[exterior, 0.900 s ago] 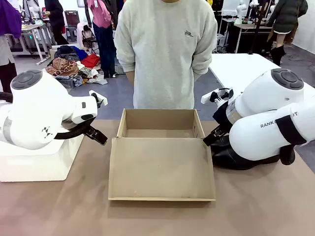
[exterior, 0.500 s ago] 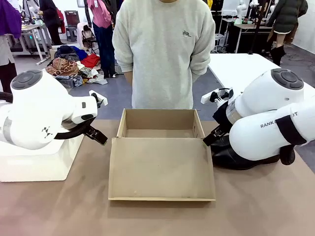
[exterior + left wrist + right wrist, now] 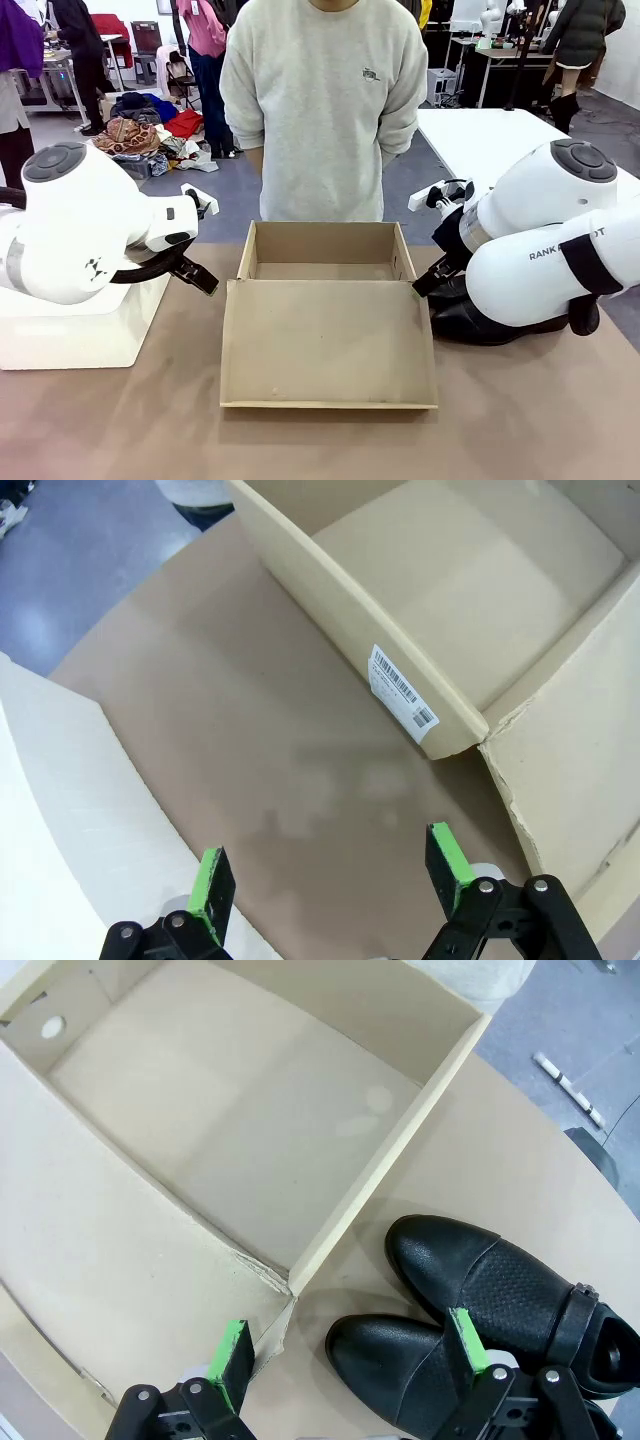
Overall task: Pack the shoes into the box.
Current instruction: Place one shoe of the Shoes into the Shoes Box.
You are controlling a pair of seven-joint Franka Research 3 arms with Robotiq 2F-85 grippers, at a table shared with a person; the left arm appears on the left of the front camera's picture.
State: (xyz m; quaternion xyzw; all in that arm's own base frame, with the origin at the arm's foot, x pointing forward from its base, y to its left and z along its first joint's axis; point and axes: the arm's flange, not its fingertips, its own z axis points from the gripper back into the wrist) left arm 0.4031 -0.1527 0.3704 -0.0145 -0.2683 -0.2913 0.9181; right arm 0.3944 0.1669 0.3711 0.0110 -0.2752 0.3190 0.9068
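Observation:
The box (image 3: 322, 252) is a tan cardboard shoebox, open and with nothing in it, its lid flap (image 3: 328, 345) lying flat toward me. Two glossy black shoes (image 3: 470, 320) lie right of it, partly hidden behind my right arm. In the right wrist view both shoes (image 3: 495, 1285) lie side by side, toes toward the box (image 3: 250, 1130) corner. My right gripper (image 3: 350, 1350) hangs open above that corner and the nearer toe. The left gripper (image 3: 330, 870) is open over bare table beside the box's (image 3: 400, 610) labelled end. In the front view the left gripper (image 3: 195, 273) and right gripper (image 3: 422, 287) flank the box.
A person in a grey sweatshirt (image 3: 325, 110) stands at the far edge behind the box. A white foam box (image 3: 80, 335) sits at the left under my left arm, its wall (image 3: 60, 810) close to the left fingers. A white table (image 3: 490, 140) stands back right.
The person has shifted slightly to the left. Both arms, the box and the shoes stay where they were.

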